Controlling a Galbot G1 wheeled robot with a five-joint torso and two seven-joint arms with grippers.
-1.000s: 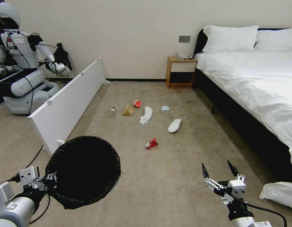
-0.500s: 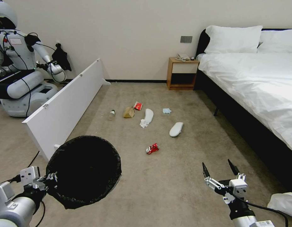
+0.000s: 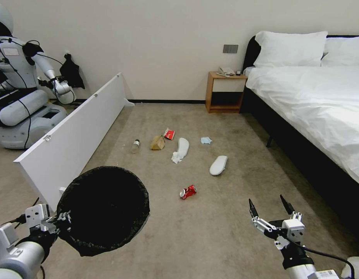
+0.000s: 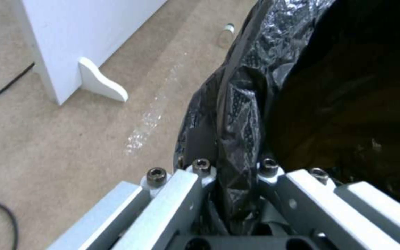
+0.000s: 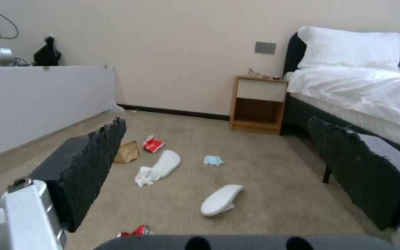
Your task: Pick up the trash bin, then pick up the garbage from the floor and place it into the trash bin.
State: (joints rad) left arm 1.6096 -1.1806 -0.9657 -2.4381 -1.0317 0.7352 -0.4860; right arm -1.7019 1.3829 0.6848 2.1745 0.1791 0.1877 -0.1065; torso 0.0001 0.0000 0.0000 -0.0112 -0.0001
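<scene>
Left gripper point(image 3: 62, 224) pinches bag-lined rim of trash bin point(image 3: 104, 209), bin lifted. Right gripper point(image 3: 271, 211) spread wide, empty, high above the carpet.

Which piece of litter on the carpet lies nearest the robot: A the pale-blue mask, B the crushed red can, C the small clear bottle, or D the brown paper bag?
B: in the head view the crushed red can lies lowest on the carpet, closest to the right gripper, with the other litter farther back.
</scene>
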